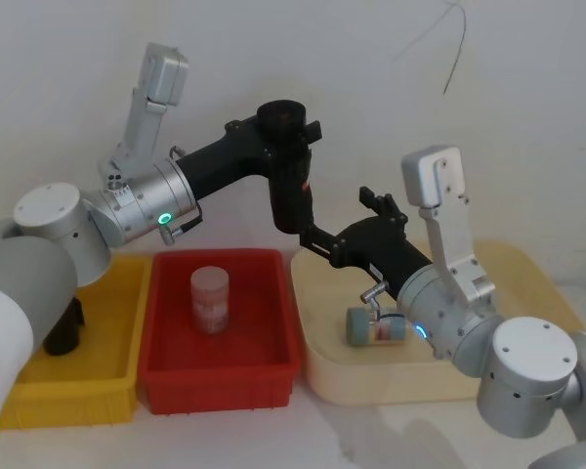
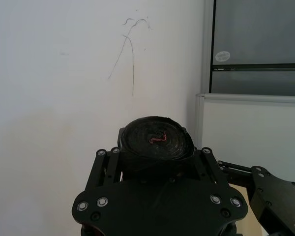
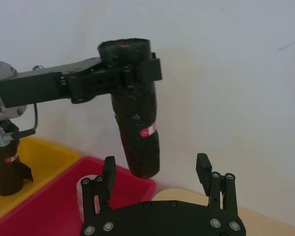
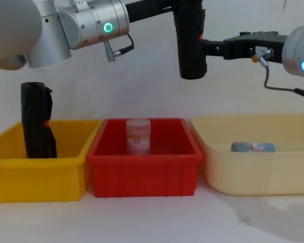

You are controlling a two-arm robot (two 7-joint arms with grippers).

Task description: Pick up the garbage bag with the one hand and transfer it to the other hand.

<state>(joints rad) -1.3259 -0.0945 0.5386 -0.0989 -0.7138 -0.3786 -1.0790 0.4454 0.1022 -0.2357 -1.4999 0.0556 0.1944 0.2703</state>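
Above the cream bin near the wall, the right claw is standing with jaws apart, close against the lower half of the garbage bag. Beyond it, the left claw is clamping the roll's top. Releasing too early is probably risking a drop into the red bin.

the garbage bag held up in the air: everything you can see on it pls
The garbage bag is a tight roll of black, crinkly plastic, a cylinder with a small red-and-white mark low on its side. It hangs nearly upright in the air above the red bin's right edge, the left gripper shut around its upper end. The open right gripper flanks its lower end; contact unclear.
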